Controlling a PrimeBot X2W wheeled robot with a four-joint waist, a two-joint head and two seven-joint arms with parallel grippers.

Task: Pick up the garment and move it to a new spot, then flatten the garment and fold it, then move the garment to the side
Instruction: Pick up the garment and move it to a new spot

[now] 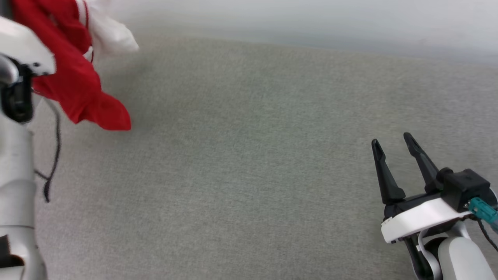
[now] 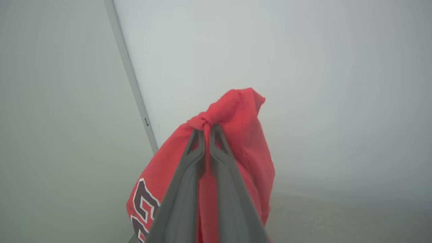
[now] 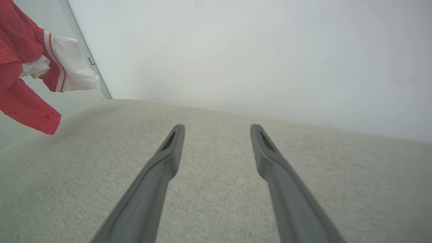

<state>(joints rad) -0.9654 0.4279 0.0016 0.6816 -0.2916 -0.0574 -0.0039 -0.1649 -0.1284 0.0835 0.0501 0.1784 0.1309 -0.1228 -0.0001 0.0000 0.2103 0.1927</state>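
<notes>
Pinching a red fold of the garment [image 2: 243, 111] between the left jaws, pressed tight on the cloth. Hanging it bunched above the table's [image 1: 249, 155] far left corner, seemingly clear of the top. Holding the right jaws spread and bare, low over the table's near right part. Judged mid-carry. Best to swing toward the table's middle, lower slowly, touch the loose end down first, drag to lay flat, and release only once settled. Keep the white sleeve [image 3: 72, 69] from tucking under.
</notes>
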